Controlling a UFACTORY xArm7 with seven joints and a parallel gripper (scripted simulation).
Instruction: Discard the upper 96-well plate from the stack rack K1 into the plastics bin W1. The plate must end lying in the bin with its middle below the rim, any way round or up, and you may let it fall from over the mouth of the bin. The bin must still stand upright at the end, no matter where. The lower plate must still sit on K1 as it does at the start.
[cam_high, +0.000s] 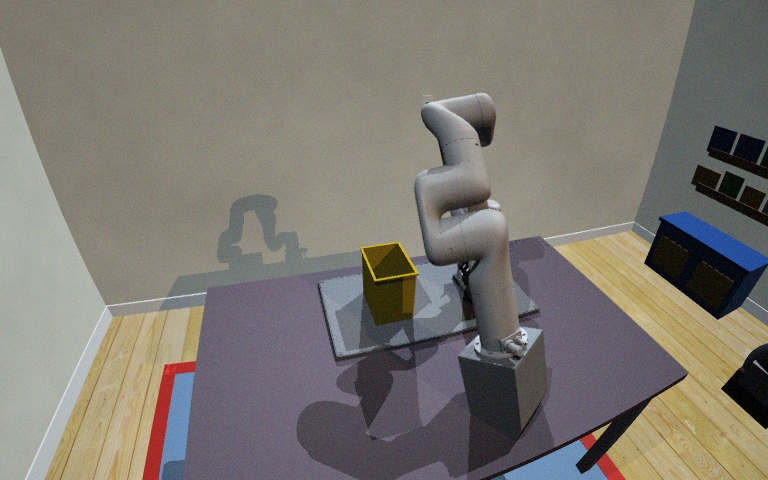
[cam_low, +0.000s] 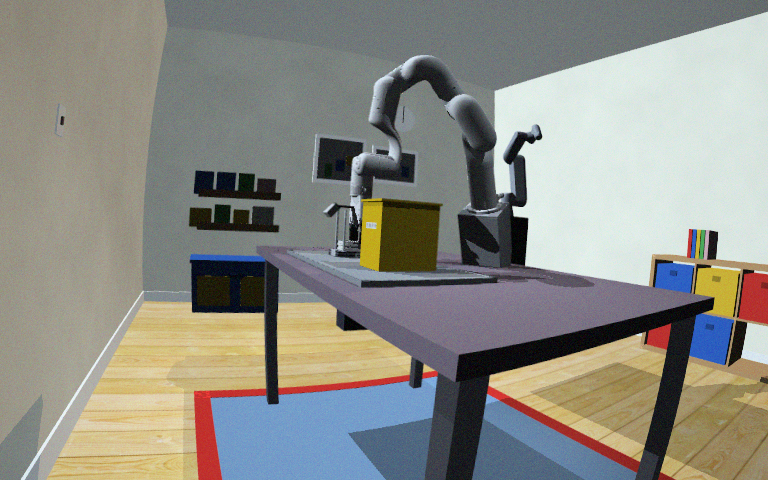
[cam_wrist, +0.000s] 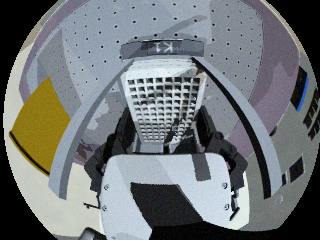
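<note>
Currently: upper 96-well plate (cam_wrist: 163, 103), centre frame, is being clamped wide-fingered by gripper (cam_wrist: 167, 135) at rack K1 (cam_wrist: 162, 47); lift toward bin W1 (cam_wrist: 39, 126), left edge, is being awaited.

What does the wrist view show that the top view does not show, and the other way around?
Only the wrist view shows the claw shut on the upper well plate, and the K1 label on the rack behind the plate. Only the top view shows the whole arm on its grey pedestal, the open mouth of the bin, the table and the room around it; there the arm hides the claw and the plate. Both views show the yellow bin and the grey mat under it.
</note>
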